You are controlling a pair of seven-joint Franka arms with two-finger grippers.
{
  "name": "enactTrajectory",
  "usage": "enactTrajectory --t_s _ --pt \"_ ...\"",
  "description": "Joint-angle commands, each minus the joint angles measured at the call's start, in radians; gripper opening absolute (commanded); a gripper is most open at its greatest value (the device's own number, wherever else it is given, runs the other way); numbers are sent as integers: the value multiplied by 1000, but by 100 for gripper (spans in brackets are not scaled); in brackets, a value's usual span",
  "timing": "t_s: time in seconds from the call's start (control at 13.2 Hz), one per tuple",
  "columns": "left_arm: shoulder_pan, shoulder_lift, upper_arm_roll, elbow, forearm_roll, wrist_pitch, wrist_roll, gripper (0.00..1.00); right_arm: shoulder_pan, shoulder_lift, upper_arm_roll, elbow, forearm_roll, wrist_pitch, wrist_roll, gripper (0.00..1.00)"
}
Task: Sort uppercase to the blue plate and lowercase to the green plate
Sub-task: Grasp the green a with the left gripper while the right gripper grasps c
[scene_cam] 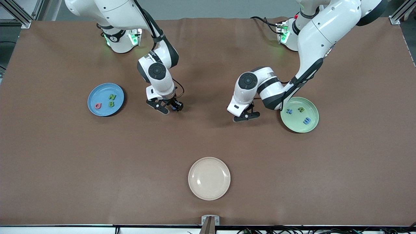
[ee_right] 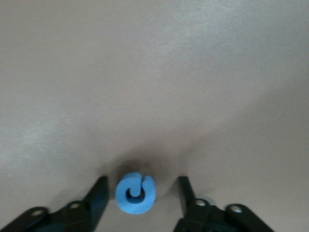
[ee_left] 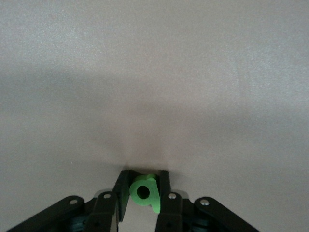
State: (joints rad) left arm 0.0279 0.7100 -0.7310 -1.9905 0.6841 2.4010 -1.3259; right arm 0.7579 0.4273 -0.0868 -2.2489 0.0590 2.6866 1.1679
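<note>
My left gripper [scene_cam: 246, 116] [ee_left: 145, 176] is shut on a green a/q-like lowercase letter [ee_left: 144, 192], low over bare table beside the green plate [scene_cam: 311, 128]. That pale green plate holds a small blue letter [scene_cam: 289, 111], a green rounded letter [scene_cam: 301, 110] and the blue m [scene_cam: 306, 121]. My right gripper [scene_cam: 169, 109] [ee_right: 142, 181] is open, low at the table, with the blue C/G letter [ee_right: 135, 193] lying on the table between its fingers. The blue plate [scene_cam: 94, 94] toward the right arm's end holds the green N [scene_cam: 111, 97], green B [scene_cam: 111, 104] and red Q/O [scene_cam: 97, 105].
A cream plate [scene_cam: 209, 178] lies empty near the table's front edge, nearer to the front camera than both grippers. The brown table [scene_cam: 65, 162] is otherwise bare.
</note>
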Motion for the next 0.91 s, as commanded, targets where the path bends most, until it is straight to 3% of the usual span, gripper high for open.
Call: enactTrajectory --t_s 0.0,0.08,0.15,0.38,0.61,0.84 --pt "-6 16 7 10 -5 1 -10 20 12 11 -10 6 -16 -7 29 18" --pt "-5 16 7 10 -5 1 -12 17 9 10 -10 6 -15 -8 27 5" --pt "-3 11 7 10 -5 0 -12 15 6 8 -10 6 -15 -10 27 0" --pt "15 -15 2 9 -6 -13 -7 12 -27 -34 -17 -6 -16 -33 -6 0" --pt "56 -96 -22 1 -21 -64 4 10 -129 -151 -19 -17 -16 -238 -179 0" --pt "290 -110 -216 -25 -24 -192 103 10 -257 -316 -19 -95 -24 -365 -422 0"
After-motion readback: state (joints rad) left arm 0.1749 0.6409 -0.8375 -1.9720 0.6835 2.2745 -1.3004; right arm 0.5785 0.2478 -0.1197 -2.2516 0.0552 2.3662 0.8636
